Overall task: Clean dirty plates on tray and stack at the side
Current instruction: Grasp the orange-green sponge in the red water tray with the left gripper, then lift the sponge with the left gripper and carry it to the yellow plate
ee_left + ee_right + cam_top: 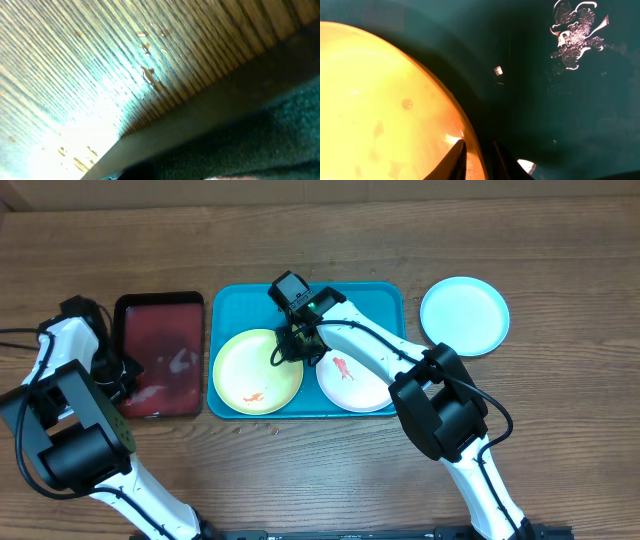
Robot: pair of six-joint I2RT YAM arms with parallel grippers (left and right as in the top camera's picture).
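Observation:
The teal tray (372,296) holds a yellow-green plate (250,370) with an orange smear on the left and a white plate (356,393) with a red smear on the right. A light blue plate (464,315) lies on the table to the right of the tray. My right gripper (288,346) is at the yellow-green plate's right rim. In the right wrist view its fingers (458,156) straddle that rim, part open over the tray floor (560,115). My left gripper (122,370) sits at the dark red tray's left edge; its fingers do not show in the left wrist view.
A dark red, black-rimmed tray (160,352) lies left of the teal tray. The left wrist view shows wood table (75,65) and a dark edge with a dark green fuzzy surface (280,130) below it. A cardboard wall runs along the table's far edge.

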